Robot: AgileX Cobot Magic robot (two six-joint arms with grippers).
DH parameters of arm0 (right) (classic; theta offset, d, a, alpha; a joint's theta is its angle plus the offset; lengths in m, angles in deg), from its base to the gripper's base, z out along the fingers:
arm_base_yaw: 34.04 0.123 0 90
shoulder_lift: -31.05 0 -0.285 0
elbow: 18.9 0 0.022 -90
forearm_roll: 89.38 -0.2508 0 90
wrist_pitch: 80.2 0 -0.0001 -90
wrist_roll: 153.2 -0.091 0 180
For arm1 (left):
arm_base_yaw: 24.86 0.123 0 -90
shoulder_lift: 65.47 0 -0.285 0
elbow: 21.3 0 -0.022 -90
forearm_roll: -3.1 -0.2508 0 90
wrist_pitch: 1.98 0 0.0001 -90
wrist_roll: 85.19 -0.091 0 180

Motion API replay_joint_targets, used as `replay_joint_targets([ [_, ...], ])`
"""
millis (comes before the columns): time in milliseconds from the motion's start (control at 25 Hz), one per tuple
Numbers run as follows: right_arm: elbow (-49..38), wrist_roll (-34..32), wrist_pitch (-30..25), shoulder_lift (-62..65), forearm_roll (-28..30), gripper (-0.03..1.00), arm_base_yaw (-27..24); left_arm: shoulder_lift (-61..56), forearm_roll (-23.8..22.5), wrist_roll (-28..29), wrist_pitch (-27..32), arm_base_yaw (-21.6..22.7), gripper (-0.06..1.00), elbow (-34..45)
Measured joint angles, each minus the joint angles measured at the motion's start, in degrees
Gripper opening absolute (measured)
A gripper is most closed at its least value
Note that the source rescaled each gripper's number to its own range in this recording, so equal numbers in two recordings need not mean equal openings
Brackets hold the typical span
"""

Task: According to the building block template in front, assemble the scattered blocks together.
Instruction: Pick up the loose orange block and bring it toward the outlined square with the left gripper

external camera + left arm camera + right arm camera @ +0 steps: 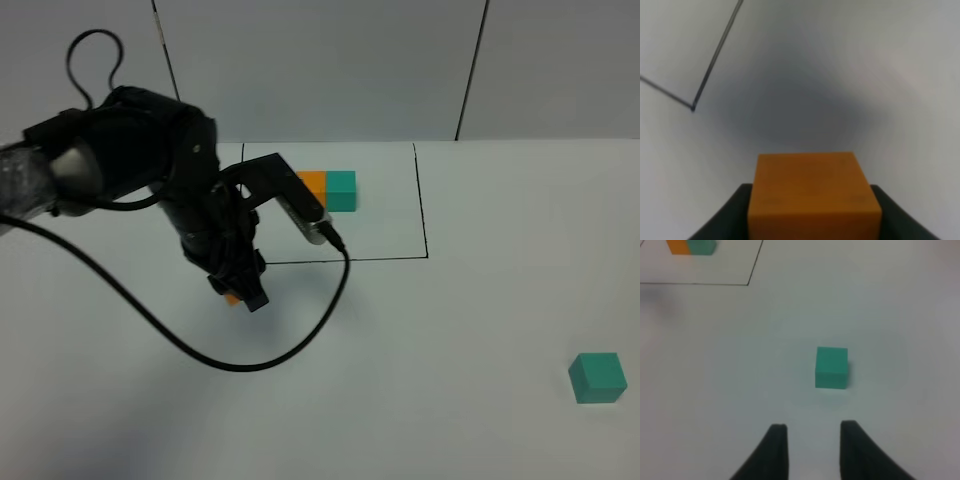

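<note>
The building block template is an orange cube joined to a teal cube inside a black-lined rectangle at the back; it also shows in the right wrist view. My left gripper is shut on the orange cube just in front of the rectangle's front line. In the left wrist view the orange cube sits between the dark fingers. The teal cube lies alone at the front right. My right gripper is open and empty, a short way from the teal cube.
The white table carries only the black-lined rectangle and the cubes. A black cable loops from the left arm over the table. A corner of the rectangle's line shows in the left wrist view. The right arm is outside the exterior view.
</note>
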Motion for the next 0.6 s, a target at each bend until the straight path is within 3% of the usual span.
replay_joint_targets([
  [320, 0.0, 0.0, 0.0, 0.0, -0.2, 0.0, 0.0, 15.6, -0.2, -13.0, 12.3, -3.7, 0.0, -24.2],
  [600, 0.0, 0.0, 0.0, 0.0, -0.9, 0.0, 0.0, 22.8, -0.5, -22.0, 16.3, -5.7, 0.0, -28.2],
])
